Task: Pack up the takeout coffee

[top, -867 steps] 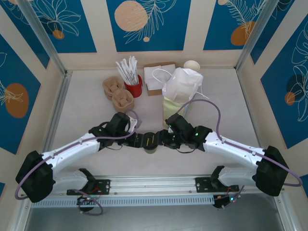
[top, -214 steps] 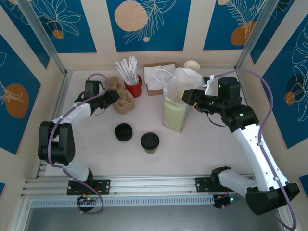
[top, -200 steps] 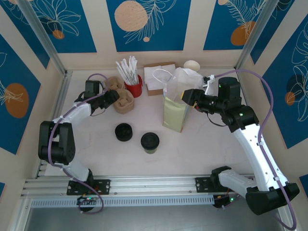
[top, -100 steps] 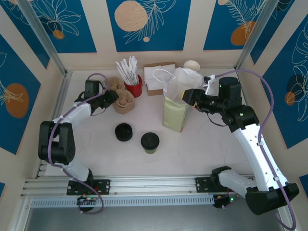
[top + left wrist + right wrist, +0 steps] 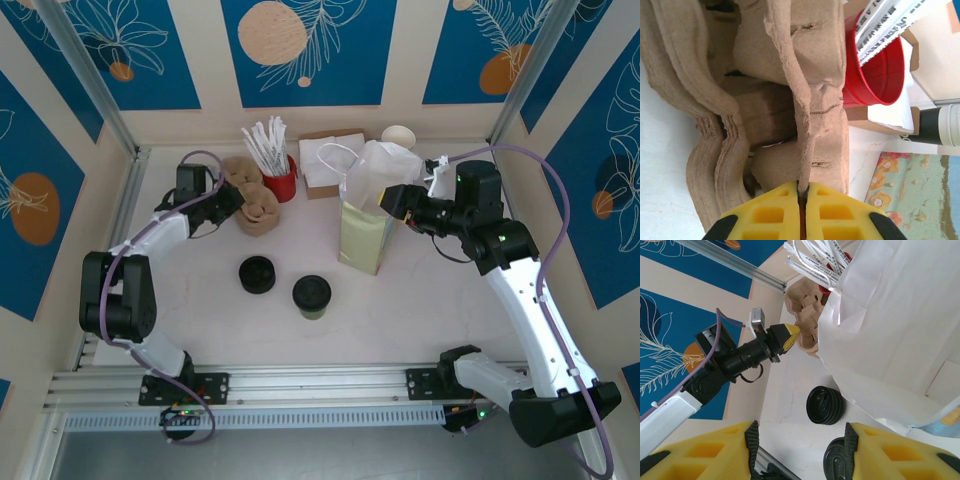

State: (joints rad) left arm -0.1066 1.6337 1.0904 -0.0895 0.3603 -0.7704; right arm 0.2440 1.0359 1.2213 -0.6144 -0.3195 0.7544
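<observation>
Separation matters: left gripper point(image 5: 802, 194), pinched shut on the rib of the top cup carrier point(image 5: 812, 100), should lift gently; right gripper point(image 5: 801, 440) hangs open.

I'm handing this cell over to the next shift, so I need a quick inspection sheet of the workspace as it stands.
Surface: white table, no spills seen.
Job's things: coffee cup upright, lidded, apart from the paper bag.
Clutter: stack of black lids, cardboard trays, red cup, napkin box, white cups.
Claws: left claw shut on a tray ridge; right claw open beside the bag.
Cables: purple cables loop along both arms.
Surroundings: blue patterned panels.
</observation>
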